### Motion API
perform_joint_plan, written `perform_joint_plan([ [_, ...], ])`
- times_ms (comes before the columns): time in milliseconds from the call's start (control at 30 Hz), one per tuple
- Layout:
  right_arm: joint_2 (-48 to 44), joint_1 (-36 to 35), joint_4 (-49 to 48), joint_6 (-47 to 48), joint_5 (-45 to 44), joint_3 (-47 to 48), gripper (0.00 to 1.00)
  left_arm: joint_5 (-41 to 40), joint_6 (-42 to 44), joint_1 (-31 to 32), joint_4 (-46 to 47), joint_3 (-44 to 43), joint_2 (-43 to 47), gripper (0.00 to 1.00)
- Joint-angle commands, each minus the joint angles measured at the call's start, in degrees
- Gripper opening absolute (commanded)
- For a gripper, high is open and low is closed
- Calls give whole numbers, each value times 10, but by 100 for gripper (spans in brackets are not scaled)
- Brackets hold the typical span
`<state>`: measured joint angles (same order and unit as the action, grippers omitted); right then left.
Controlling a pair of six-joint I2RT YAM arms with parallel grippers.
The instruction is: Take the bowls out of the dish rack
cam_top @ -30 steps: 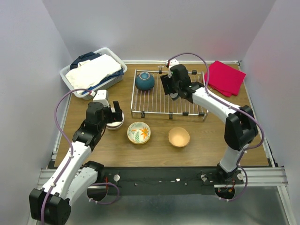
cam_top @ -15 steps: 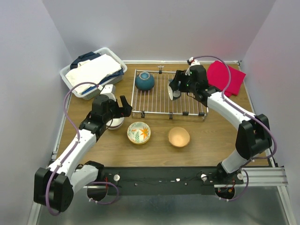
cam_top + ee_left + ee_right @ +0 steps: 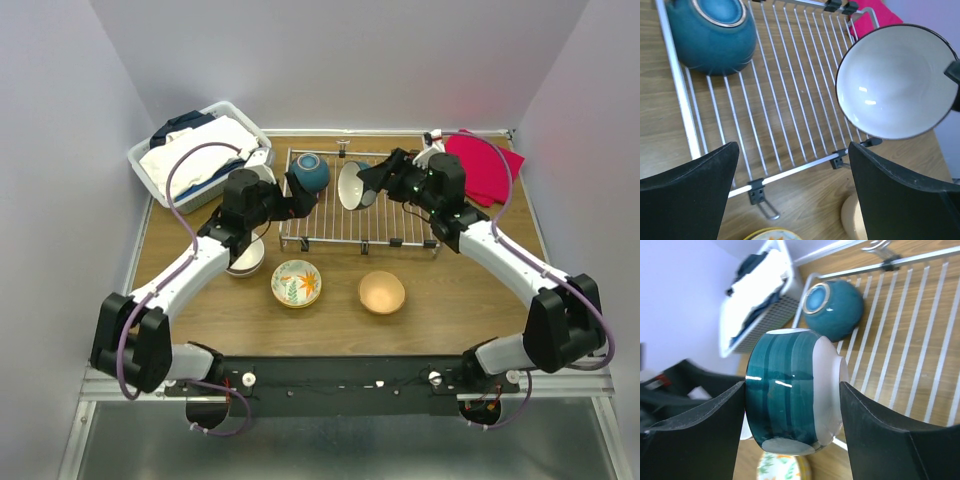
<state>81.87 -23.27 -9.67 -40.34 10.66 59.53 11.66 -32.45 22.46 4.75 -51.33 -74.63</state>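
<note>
Wire dish rack (image 3: 360, 215), teal bowl (image 3: 309, 172) inverted on it, striped bowl (image 3: 351, 185) tilted above, floral bowl (image 3: 296, 283) outside

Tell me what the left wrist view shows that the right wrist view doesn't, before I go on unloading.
Only the left wrist view: the held bowl's white inside, a corner of the red cloth and the beige bowl's edge. Only the right wrist view: that bowl's teal-striped outside clamped in the right gripper, and the white basket of laundry. Both: the dish rack, the solid teal bowl resting on it and part of the floral bowl.
</note>
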Motion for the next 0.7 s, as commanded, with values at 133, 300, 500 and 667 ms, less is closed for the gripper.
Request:
perform_joint_plan([
  [133, -57, 2, -170, -145, 87, -78, 35, 20, -82, 30, 78, -53, -75, 97],
  [300, -70, 2, -203, -174, 103, -107, 35, 9, -96, 48, 73, -76, -109, 91],
  [500, -88, 2, -233, -196, 115, -134, 35, -12, -116, 65, 63, -83, -132, 77],
  [667, -101, 2, -243, -200, 116, -148, 35, -7, -124, 72, 68, -81, -136, 48],
])
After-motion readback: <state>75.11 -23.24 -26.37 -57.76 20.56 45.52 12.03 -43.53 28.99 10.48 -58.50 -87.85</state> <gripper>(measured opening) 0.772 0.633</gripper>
